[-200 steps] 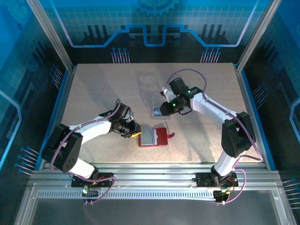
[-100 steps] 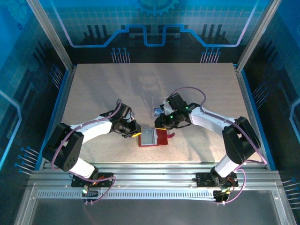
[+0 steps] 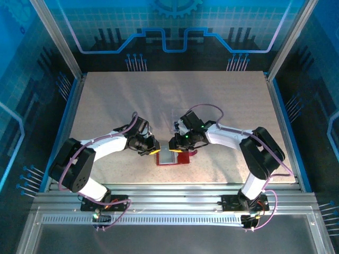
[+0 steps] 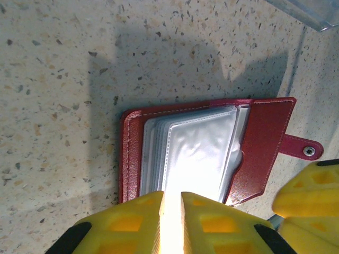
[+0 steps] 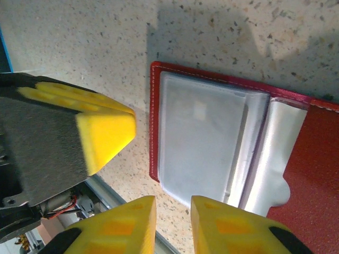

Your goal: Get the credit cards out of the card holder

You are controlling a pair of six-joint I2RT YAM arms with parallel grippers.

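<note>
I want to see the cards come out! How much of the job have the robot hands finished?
Done: the red card holder lies open, clear pockets showing. In hand: both hands are down at it, the left hand at its edge and the right hand over the pockets, with no card visible in either. Left: pulling cards out; how many remain inside is unclear.

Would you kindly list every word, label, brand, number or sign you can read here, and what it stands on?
None: there is no readable text.
The red leather-like folding card holder, its greyish clear pockets and its snap tab carry no writing.
The gear graphic on the blue backdrop has no letters.
</note>
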